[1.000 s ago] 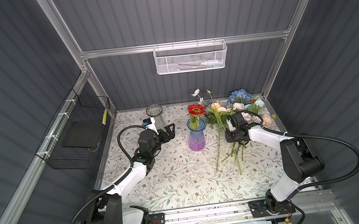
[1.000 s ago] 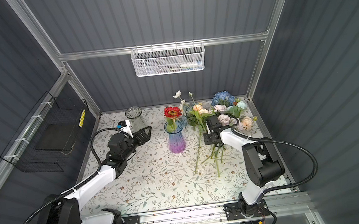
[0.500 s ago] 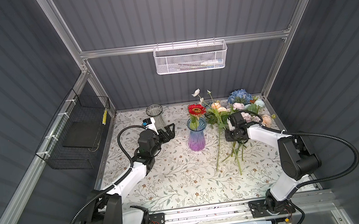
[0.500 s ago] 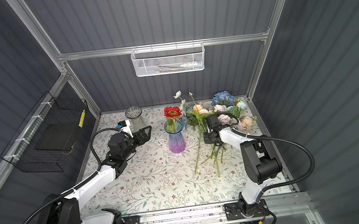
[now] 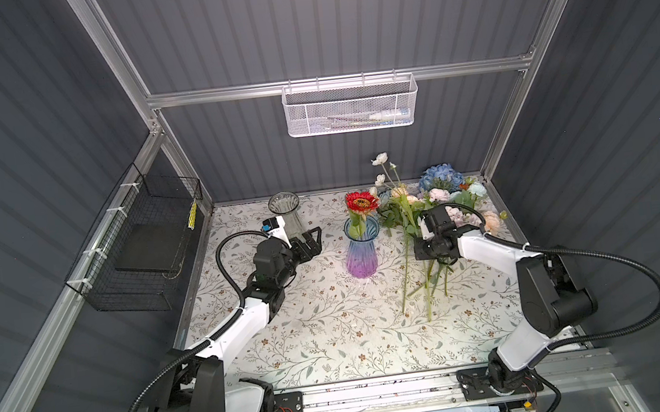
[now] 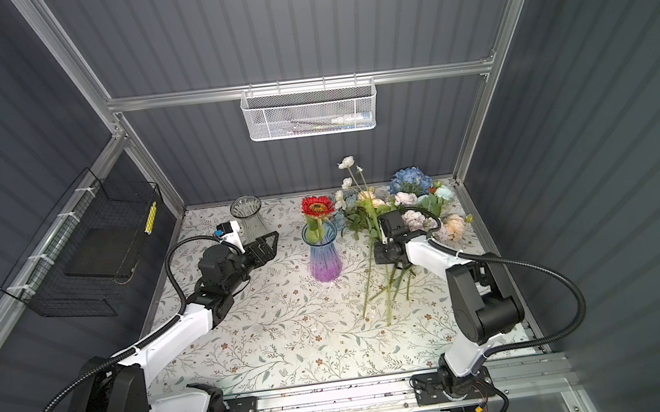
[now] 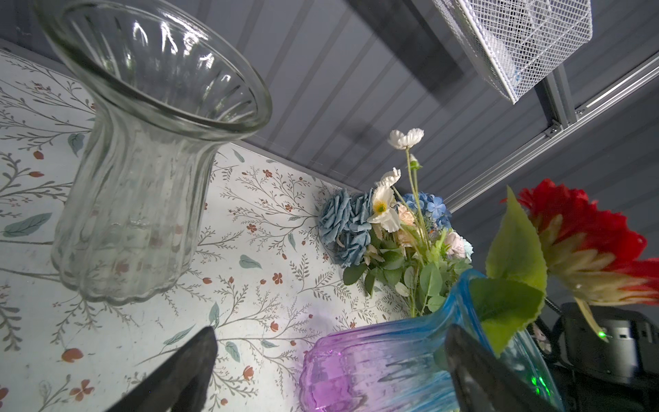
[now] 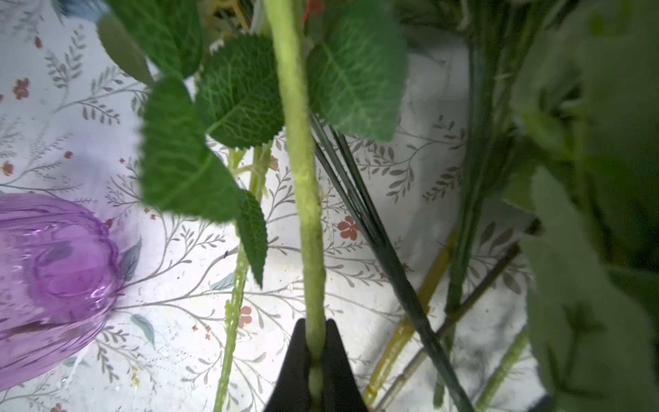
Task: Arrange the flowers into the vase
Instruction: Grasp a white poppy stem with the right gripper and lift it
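The right hand [image 8: 315, 351] is clamped on a thick pale-green flower stem [image 8: 303, 178] running lengthwise away from its fingertips. The blue-to-purple glass vase [image 5: 360, 250] stands just left of it in both top views, so the carry goes leftward. The left hand [image 5: 315, 242] gapes empty, left of the vase.

From the right wrist camera I see only the tips of the right gripper [image 8: 315, 335]; the rest is cut off by the picture's edge. The pale stem [image 8: 308, 221] they pinch runs out of frame, so I can't tell which bloom it carries. The leaves [image 8: 592, 232] beside it are a blur. In both top views those tips sit hidden under the wrist [image 5: 434, 238]. What lies in the white mesh basket [image 5: 350, 106] is too small to make out.
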Action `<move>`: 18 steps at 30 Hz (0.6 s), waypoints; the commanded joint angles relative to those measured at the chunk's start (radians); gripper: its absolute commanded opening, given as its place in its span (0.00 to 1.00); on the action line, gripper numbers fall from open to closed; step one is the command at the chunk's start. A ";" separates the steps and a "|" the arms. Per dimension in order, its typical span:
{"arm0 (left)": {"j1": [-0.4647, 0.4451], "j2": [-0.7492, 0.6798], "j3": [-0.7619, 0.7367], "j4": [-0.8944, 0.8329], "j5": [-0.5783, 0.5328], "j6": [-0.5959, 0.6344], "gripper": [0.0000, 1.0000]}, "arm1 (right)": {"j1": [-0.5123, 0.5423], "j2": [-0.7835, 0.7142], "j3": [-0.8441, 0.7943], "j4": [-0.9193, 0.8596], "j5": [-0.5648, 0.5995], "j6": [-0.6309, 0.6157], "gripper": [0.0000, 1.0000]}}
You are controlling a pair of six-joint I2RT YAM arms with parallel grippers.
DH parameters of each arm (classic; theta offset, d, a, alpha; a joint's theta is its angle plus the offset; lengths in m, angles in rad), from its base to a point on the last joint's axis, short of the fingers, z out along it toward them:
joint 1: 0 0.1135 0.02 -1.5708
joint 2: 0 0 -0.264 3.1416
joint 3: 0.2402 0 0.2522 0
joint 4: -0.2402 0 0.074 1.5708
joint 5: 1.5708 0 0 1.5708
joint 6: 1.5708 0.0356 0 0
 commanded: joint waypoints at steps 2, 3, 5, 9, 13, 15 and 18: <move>-0.003 0.005 0.026 0.003 -0.013 0.002 0.99 | -0.004 -0.115 -0.042 0.037 0.005 -0.022 0.00; -0.003 0.006 0.026 0.003 -0.013 -0.002 1.00 | -0.004 -0.148 -0.057 0.048 0.000 -0.023 0.00; -0.003 0.013 0.026 0.015 -0.006 -0.003 0.99 | -0.006 -0.210 -0.084 0.074 -0.003 -0.022 0.00; -0.003 0.018 0.014 0.056 -0.014 -0.017 0.99 | -0.020 -0.317 -0.115 0.096 -0.009 0.001 0.00; -0.003 0.002 -0.005 0.072 -0.050 -0.010 0.99 | -0.035 -0.413 -0.125 0.101 -0.015 0.021 0.00; -0.003 -0.002 -0.002 0.058 -0.055 -0.003 0.99 | -0.037 -0.456 -0.130 0.104 -0.016 0.028 0.00; -0.003 -0.006 -0.005 0.064 -0.045 -0.007 0.99 | -0.039 -0.531 -0.131 0.106 -0.020 0.028 0.00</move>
